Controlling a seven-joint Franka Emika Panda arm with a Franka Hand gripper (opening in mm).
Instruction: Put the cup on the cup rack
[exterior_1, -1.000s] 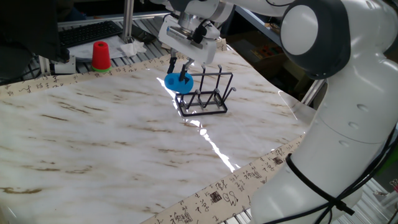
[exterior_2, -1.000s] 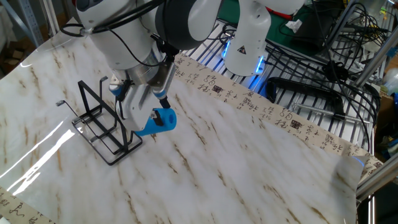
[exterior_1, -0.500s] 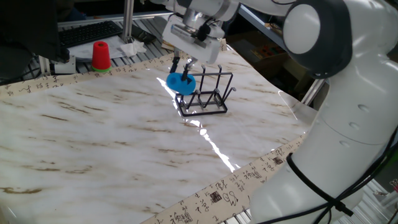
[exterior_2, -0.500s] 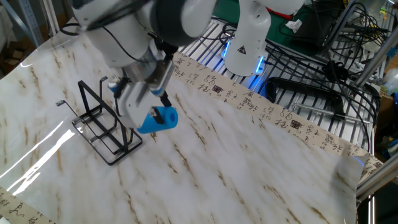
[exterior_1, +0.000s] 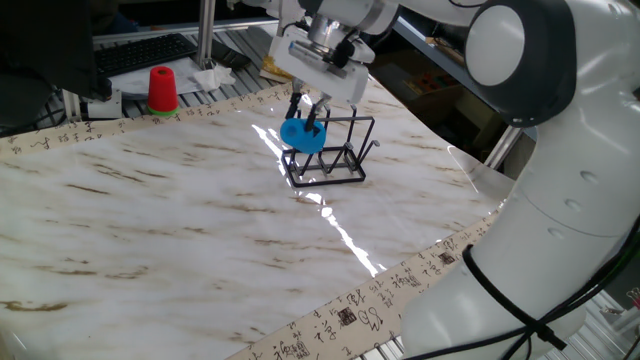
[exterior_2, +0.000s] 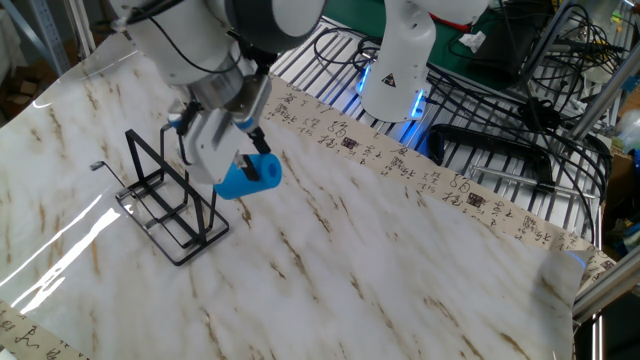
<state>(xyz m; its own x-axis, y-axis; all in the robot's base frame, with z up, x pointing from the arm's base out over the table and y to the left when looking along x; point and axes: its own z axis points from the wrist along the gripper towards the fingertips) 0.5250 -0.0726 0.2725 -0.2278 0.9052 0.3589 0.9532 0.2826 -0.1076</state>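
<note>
The blue cup (exterior_1: 301, 136) lies tipped on its side in my gripper (exterior_1: 309, 112), held in the air with its mouth towards the black wire cup rack (exterior_1: 333, 156). In the other fixed view the cup (exterior_2: 248, 178) hangs just right of the rack (exterior_2: 165, 205), above the rack's near prongs. My gripper (exterior_2: 250, 150) is shut around the cup's body. Whether the cup touches a prong, I cannot tell.
A red cup (exterior_1: 162, 89) stands at the far left edge of the marble table (exterior_1: 180, 230). A keyboard (exterior_1: 145, 52) lies behind it. The robot's white base (exterior_2: 395, 60) and a wire shelf with cables (exterior_2: 520, 110) stand beyond the patterned table border.
My gripper has lifted the blue cup and carried it a little towards the rack. The rack has not moved.
</note>
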